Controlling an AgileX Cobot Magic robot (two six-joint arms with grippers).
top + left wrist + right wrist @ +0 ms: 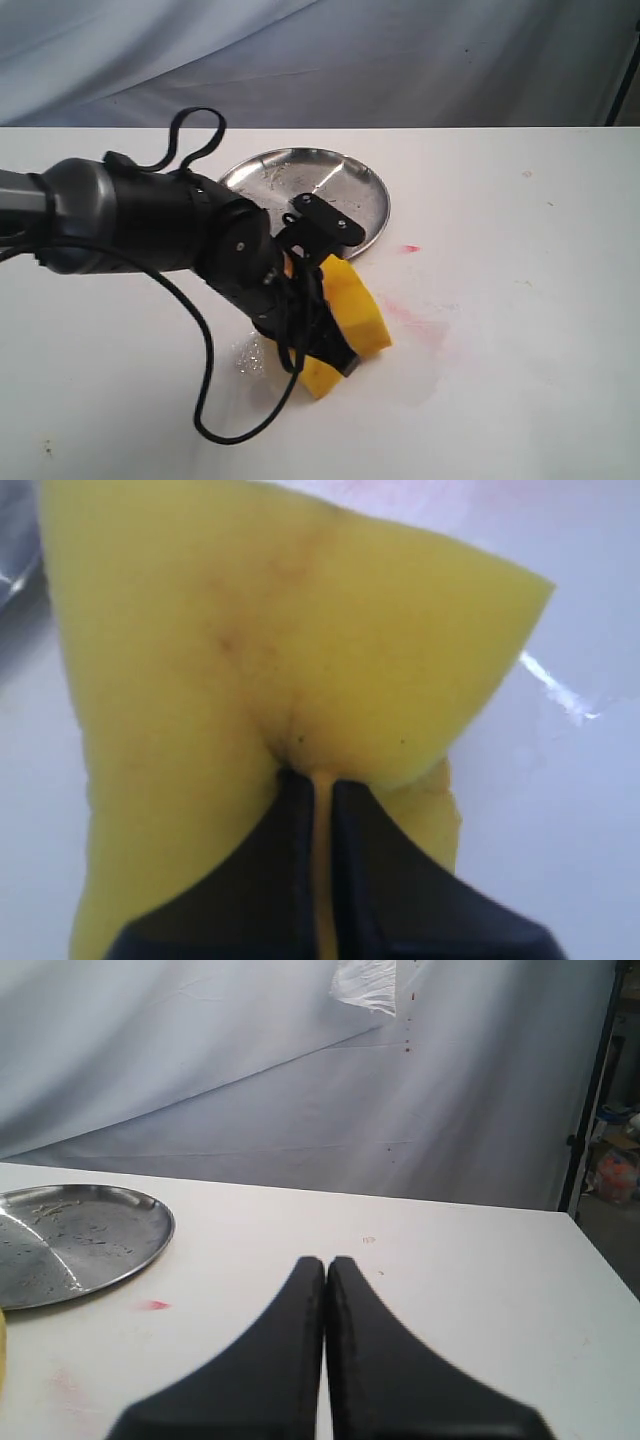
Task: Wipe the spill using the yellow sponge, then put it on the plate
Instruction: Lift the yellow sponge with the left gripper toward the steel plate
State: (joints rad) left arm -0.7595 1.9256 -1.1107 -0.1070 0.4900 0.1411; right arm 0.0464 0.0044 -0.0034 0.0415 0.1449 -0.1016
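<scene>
The yellow sponge is pinched in my left gripper, pressed down on the white table just in front of the steel plate. In the left wrist view the sponge fills the frame, squeezed between the black fingers. Of the spill only a faint pink smear shows to the right of the sponge, plus wet droplets to its left. My right gripper is shut and empty, off to the right of the plate; the exterior view does not show it.
A small red dot lies right of the plate, also seen as a red dot. The left arm's black cable loops over the table in front. A grey cloth backdrop hangs behind the table.
</scene>
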